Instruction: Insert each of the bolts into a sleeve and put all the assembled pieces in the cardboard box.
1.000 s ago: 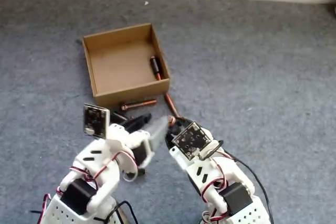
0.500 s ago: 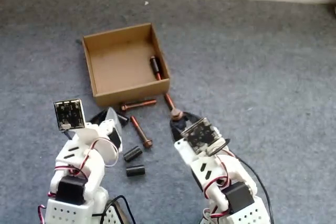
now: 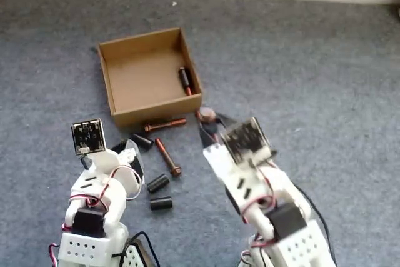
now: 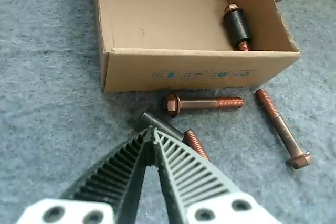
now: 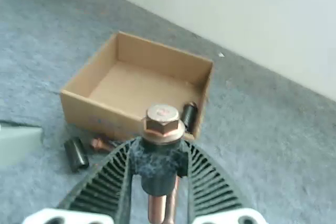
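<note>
My right gripper (image 3: 208,124) (image 5: 157,156) is shut on a copper bolt in a black sleeve (image 5: 156,169). It holds the piece head up, just off the near right corner of the cardboard box (image 3: 156,107) (image 5: 105,111). One assembled piece (image 3: 185,80) (image 4: 237,24) lies inside the box by its right wall. My left gripper (image 3: 132,150) (image 4: 151,131) is shut and empty, its tips almost touching a loose black sleeve (image 3: 141,142) (image 4: 157,123). One bolt (image 3: 165,125) (image 4: 202,102) lies along the box front. A second bolt (image 3: 169,157) lies nearer the arms.
Two more black sleeves (image 3: 157,183) (image 3: 161,203) lie on the grey carpet between the arms. In the left wrist view a further bolt (image 4: 281,129) lies beside the box's corner. Open carpet stretches to the right of the box.
The left arm has swung back to the left, away from the right gripper. The right arm has risen and carried its bolt and sleeve toward the box corner.
</note>
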You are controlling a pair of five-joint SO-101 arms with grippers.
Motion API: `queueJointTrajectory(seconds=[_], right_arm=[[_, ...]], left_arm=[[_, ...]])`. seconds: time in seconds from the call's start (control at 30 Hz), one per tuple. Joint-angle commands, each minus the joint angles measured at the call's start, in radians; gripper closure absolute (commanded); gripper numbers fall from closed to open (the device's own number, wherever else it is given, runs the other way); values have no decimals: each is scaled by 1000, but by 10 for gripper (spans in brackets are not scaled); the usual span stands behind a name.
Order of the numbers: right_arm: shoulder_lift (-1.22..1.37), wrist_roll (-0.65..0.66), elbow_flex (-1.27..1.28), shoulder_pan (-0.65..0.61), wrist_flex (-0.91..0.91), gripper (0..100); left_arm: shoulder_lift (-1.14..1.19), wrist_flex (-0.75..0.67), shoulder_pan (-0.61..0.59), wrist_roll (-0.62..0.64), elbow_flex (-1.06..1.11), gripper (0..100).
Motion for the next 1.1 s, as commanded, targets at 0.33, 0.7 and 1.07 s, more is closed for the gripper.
queueJointTrajectory(seconds=[0.33,0.7,1.07], right_arm=[[1043,-11,-549,-41,-499,989],[1483,-11,-897,-41,-550,989],[1555,-157,-955,-36,-455,844]], left_arm=[[-10,2,-8,-9,18,994],[-8,5,-7,-9,18,994],[-8,3,-7,-9,25,994]])
